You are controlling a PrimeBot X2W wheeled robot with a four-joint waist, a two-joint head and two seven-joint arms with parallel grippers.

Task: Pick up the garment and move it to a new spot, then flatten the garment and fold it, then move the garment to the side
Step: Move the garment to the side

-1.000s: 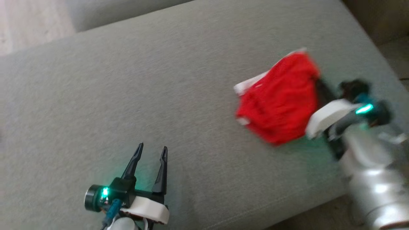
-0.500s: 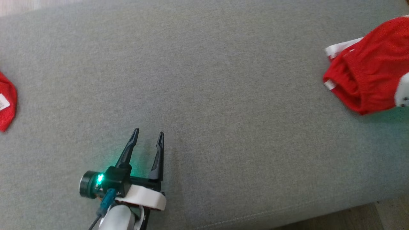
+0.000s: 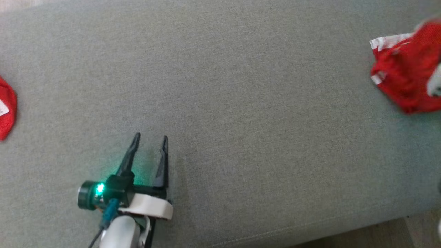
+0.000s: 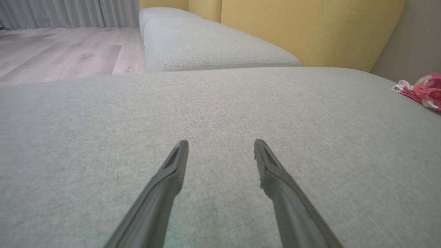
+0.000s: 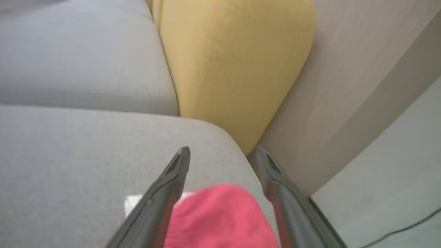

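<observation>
The garment (image 3: pixel 403 79) is red with white trim and lies bunched on the grey sofa seat (image 3: pixel 241 103) at the far right of the head view. A pale, blurred part of my right arm (image 3: pixel 434 82) overlaps its right side. In the right wrist view my right gripper (image 5: pixel 222 153) stands open, fingers wide apart, with the garment (image 5: pixel 220 217) lying below and between them near the seat's corner. My left gripper (image 3: pixel 150 141) is open and empty over bare seat at the lower left, far from the garment (image 4: pixel 422 91).
Another red cloth (image 3: pixel 6 110) lies at the seat's left edge. The seat's front edge (image 3: pixel 310 234) runs along the bottom right. A yellow back cushion (image 5: pixel 234 69) and a second grey seat (image 4: pixel 206 48) stand beyond, with wood floor (image 4: pixel 58 51) to the left.
The head camera has swung left, so the garment now sits at the right edge. My right gripper has opened and let go of the garment. The left gripper stays open.
</observation>
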